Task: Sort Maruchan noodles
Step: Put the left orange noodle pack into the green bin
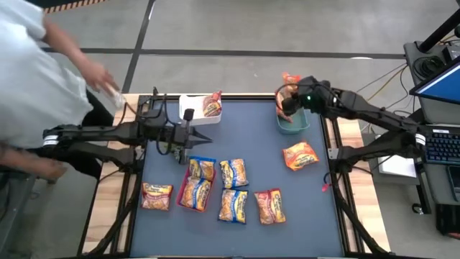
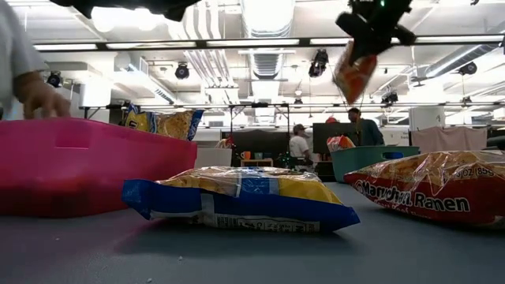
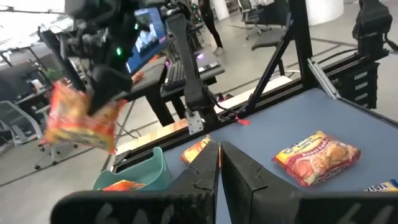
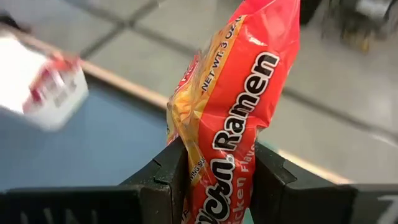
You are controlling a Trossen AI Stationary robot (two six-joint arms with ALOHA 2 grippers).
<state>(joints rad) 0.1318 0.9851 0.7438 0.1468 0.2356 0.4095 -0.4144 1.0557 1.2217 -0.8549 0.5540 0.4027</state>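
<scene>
My right gripper [image 1: 289,101] is shut on an orange-red Maruchan noodle packet [image 4: 239,93] and holds it high above the teal bin [image 1: 295,122] at the table's far right. My left gripper [image 3: 219,163] is shut and empty. It points level over the table's left middle, near the white bin [image 1: 195,106], which holds one red packet [image 1: 212,106]. Several more packets lie flat on the blue table, among them a blue-trimmed one [image 2: 237,197] and a red one [image 2: 434,189]. Another lies alone [image 1: 300,155] near the teal bin. My right gripper pinches the orange-red packet between its two fingers, which press on the two flat faces [image 4: 214,163]. The fingers slant downward and lie across the packet's length. The packet is lifted clear and hangs below the gripper [image 2: 353,75], crumpled where the fingers squeeze it.
A pink bin [image 2: 79,166] stands close to the low camera with packets in it. A person in a white top reaches a hand [image 1: 100,78] toward the table's far left corner. Monitors and a keyboard [image 1: 440,144] stand beyond the right edge.
</scene>
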